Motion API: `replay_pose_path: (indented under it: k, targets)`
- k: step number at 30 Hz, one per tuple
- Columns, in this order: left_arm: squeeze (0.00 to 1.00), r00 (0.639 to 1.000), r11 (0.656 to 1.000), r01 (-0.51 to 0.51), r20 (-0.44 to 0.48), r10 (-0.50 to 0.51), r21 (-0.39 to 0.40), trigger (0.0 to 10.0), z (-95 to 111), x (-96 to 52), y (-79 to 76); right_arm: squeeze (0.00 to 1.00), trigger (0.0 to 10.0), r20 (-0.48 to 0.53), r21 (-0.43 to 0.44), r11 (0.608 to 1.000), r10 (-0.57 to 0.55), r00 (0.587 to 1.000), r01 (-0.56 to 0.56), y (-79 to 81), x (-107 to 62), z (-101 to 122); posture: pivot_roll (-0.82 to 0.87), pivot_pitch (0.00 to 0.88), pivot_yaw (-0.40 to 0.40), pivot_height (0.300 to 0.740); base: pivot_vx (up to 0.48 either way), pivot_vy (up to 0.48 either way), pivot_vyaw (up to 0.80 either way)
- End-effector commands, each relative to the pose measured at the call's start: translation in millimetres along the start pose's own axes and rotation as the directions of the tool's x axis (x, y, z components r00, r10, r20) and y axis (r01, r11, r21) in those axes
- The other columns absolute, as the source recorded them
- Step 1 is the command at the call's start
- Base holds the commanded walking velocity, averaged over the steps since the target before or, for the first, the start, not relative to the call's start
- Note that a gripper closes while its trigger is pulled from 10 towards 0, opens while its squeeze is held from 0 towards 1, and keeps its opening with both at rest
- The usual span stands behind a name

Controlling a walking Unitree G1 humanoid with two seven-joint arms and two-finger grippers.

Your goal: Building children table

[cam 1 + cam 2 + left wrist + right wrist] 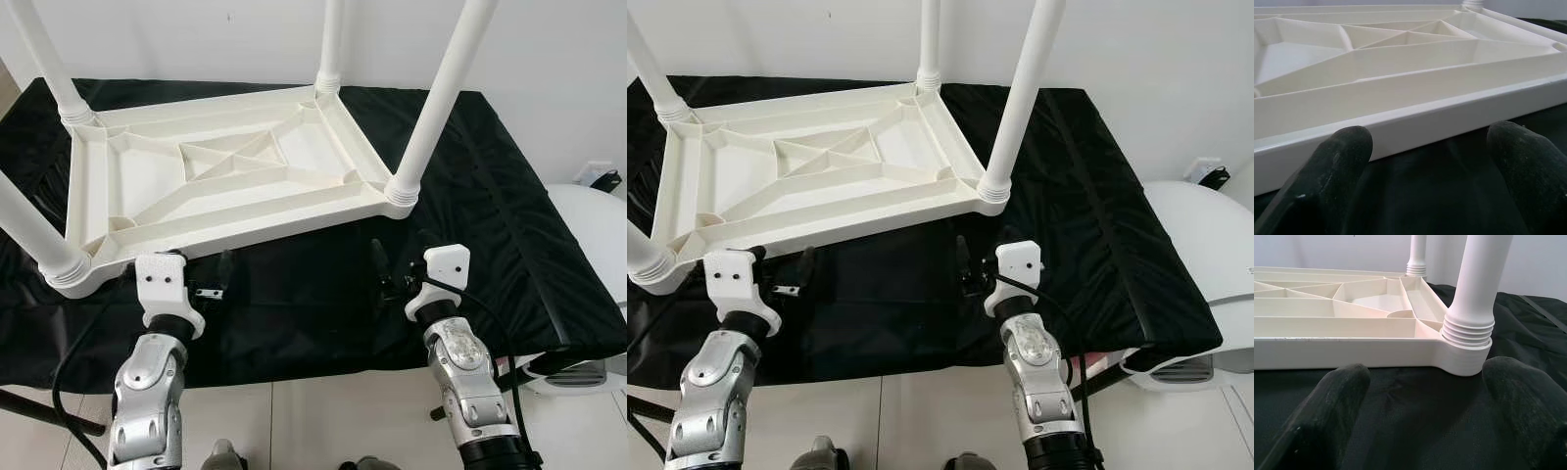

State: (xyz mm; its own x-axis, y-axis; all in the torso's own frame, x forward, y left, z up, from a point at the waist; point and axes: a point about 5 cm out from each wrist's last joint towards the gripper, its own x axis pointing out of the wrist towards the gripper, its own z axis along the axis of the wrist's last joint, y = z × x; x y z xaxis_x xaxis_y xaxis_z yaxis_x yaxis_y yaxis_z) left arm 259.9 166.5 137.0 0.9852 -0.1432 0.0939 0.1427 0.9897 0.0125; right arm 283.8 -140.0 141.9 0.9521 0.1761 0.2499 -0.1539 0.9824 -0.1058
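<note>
White moulded-plastic children's table (220,176) laid upside down on black cloth-draped bench (470,225), ribbed underside, round legs (441,98) upright, just ahead of left gripper (208,279) and right gripper (397,266), both held open.

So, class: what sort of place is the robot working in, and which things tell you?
Probably a room in a home: a white plastic table lies upside down on a black cloth, against a plain white wall, above a tiled floor.

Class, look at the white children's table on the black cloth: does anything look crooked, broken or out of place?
Nothing stands out. The tabletop lies upside down on the black cloth, and all four legs are fitted at its corners.
</note>
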Motion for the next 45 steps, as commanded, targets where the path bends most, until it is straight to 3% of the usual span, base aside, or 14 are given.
replay_pose_path:
  k: [1,29,45]
  targets:
    - [0.00,0.989,0.988,-0.147,-0.022,0.146,-0.043,10.0,-2.3,1.2,-4.1,0.00,10.0,-0.004,-0.004,1.000,-0.014,1.000,0.014,-2.7,-1.0,0.4,0.08,0.107,-0.043,0.740,0.000,0.000,0.00]
    - [0.00,0.993,0.993,-0.119,-0.024,0.119,-0.019,10.0,0.2,7.9,-5.8,0.00,10.0,0.021,-0.005,1.000,0.012,1.000,-0.012,2.2,4.1,3.9,0.07,0.088,-0.040,0.740,0.000,0.000,0.00]
    - [0.00,0.998,0.998,-0.063,-0.002,0.063,-0.007,10.0,7.6,27.1,-7.2,0.00,10.0,0.054,-0.005,0.999,-0.038,0.998,0.039,0.8,7.2,7.6,0.03,0.075,0.024,0.740,0.000,0.000,0.00]
